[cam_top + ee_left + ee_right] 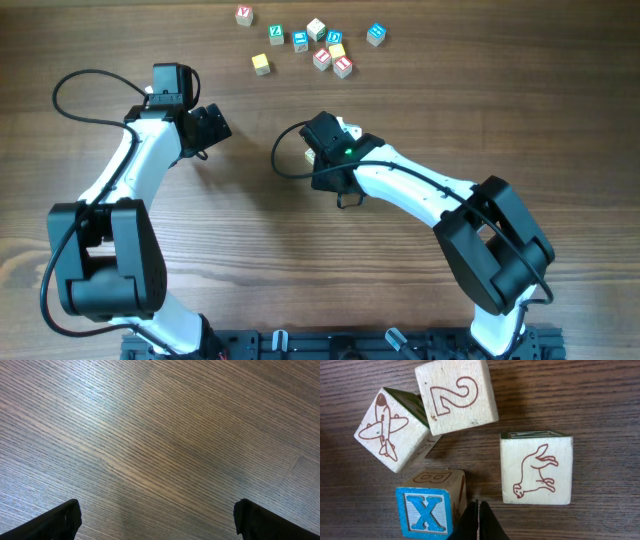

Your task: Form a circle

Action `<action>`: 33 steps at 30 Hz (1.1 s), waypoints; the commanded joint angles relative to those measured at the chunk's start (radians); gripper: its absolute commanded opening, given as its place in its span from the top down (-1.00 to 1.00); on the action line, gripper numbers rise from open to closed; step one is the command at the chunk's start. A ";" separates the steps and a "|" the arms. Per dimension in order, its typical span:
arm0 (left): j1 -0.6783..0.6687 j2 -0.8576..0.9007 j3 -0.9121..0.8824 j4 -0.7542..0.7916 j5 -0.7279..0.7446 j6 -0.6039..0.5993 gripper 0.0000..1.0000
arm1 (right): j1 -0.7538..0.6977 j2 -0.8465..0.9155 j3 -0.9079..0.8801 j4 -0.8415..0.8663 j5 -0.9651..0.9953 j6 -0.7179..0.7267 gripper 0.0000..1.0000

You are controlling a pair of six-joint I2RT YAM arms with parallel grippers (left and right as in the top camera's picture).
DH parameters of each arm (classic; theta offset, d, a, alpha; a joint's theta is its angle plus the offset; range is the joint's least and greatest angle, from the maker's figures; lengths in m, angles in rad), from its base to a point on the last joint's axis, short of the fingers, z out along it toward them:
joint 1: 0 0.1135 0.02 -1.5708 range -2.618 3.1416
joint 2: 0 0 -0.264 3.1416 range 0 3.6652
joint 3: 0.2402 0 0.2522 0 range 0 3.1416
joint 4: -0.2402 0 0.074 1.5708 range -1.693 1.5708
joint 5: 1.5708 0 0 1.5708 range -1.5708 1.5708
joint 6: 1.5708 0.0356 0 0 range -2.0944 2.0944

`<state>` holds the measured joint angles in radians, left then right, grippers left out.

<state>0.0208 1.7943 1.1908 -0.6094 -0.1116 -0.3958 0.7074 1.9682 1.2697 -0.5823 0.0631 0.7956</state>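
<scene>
Under right wrist: loose circle of small cream wooden cubes (457,397); right gripper (478,522) shut beside blue "X" cube (426,512).
Nudge with closed tip, slowly, evening gaps; left gripper (157,515) wide open.

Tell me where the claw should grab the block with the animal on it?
Probably by two opposite flat sides, coming straight down from above. The animal block sits square and touches no other block, with bare table beside it. The right claw is shut, so it must open first.
</scene>
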 commanded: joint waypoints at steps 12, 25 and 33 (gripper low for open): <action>0.005 -0.016 0.008 0.000 -0.010 -0.009 -1.00 | 0.003 0.011 -0.002 0.019 -0.047 -0.014 0.91; 0.005 -0.016 0.008 0.000 -0.010 -0.009 -1.00 | 0.003 0.011 -0.002 0.021 -0.088 -0.010 0.91; 0.005 -0.016 0.008 0.000 -0.010 -0.009 -1.00 | 0.002 0.010 -0.002 -0.026 -0.087 -0.010 0.91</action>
<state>0.0208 1.7943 1.1908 -0.6094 -0.1116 -0.3958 0.7074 1.9682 1.2694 -0.5919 -0.0120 0.7883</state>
